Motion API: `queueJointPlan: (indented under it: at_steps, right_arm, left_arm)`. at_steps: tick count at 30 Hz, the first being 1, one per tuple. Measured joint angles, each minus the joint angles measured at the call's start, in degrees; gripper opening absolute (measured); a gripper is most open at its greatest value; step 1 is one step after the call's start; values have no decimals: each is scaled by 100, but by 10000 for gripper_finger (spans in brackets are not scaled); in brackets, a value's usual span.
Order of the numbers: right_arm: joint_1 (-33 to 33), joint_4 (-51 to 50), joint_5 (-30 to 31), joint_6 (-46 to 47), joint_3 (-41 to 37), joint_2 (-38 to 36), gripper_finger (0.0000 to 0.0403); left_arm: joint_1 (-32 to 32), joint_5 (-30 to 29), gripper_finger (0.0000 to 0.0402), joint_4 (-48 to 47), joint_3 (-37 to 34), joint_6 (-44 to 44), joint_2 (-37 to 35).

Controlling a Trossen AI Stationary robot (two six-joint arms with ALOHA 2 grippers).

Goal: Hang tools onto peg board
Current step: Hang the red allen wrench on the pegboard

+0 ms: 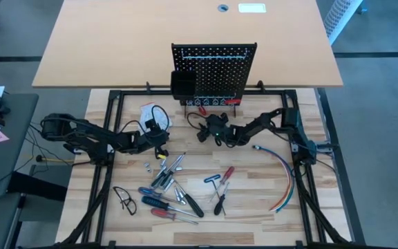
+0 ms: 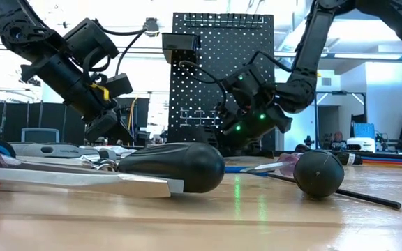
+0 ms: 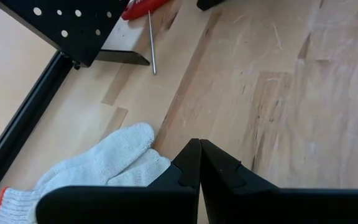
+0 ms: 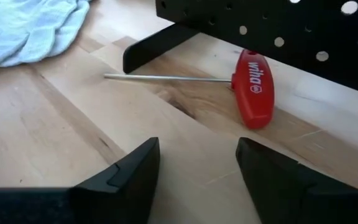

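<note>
The peg board (image 1: 213, 66) stands upright at the table's far middle, with a black bin (image 1: 182, 84) on its left. A red T-handle key (image 4: 253, 90) lies flat on the table beside the board's foot (image 4: 157, 46), its thin shaft (image 4: 166, 78) along the board. My right gripper (image 4: 197, 155) is open just short of the key, slanting down, and touches nothing. My left gripper (image 3: 199, 146) is shut and empty beside a white glove (image 3: 98, 168). Several more tools (image 1: 175, 187) lie scattered nearer the front edge.
A bundle of coloured cables (image 1: 282, 173) curves along the right side. Safety glasses (image 1: 124, 199) lie at the front left. In the low view a black screwdriver handle (image 2: 173, 167) and a round black knob (image 2: 318, 173) lie close to the camera.
</note>
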Motion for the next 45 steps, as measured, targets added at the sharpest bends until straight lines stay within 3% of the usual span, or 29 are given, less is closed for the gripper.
queueJointPlan:
  at_steps: [5,15,22,29,35,39,45]
  right_arm:
    - [-99,-232,-185,110,6,-7,240]
    - [-162,-170,-308,186,2,4,328]
    - [-102,-307,-72,523,4,0,311]
    - [137,-293,817,193,-35,-92,287]
    - [32,61,1014,388,-40,14,286]
    - [6,755,1138,348,-40,257,286]
    - [169,2366,1171,-562,-45,706,286]
  left_arm:
    - [0,0,0,9,0,-7,0]
    - [0,0,0,7,0,-34,0]
    - [0,0,0,-13,-1,-37,0]
    - [0,0,0,-12,-2,-37,0]
    - [0,0,0,-13,-2,-37,0]
    - [0,-1,0,-2,-2,-37,0]
    - [0,0,0,-7,-2,-37,0]
